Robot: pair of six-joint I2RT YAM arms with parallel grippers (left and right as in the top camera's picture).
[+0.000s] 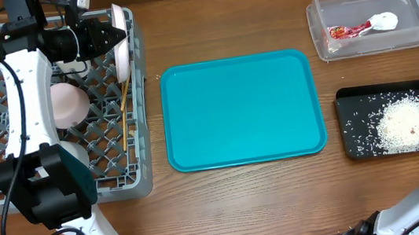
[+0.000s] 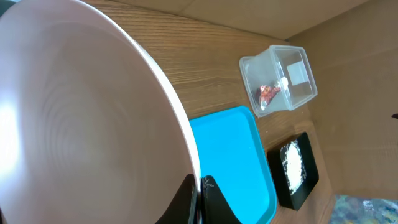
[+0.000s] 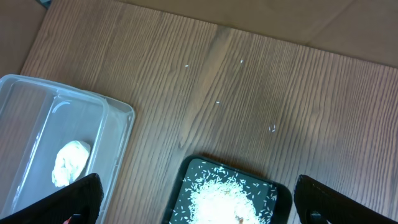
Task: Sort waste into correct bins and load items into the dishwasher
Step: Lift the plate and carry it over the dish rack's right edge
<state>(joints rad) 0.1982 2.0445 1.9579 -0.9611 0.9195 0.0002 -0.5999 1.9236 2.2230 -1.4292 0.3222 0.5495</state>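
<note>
The grey dish rack sits at the left, and the left arm stretches across it from the near edge to its far right corner. There the left gripper is clamped on the rim of the large white plate, which stands on edge at the rack's right wall. The right gripper hangs with its jaws spread wide above the black tray of rice.

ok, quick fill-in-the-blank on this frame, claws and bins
1. The left claw is shut on the rim of a large white ____.
2. The red wrapper lies in the ____ tub.
3. The rice sits in the ____ tray.
4. The right claw stands ____, holding nothing.
Missing: plate; clear; black; open.
</note>
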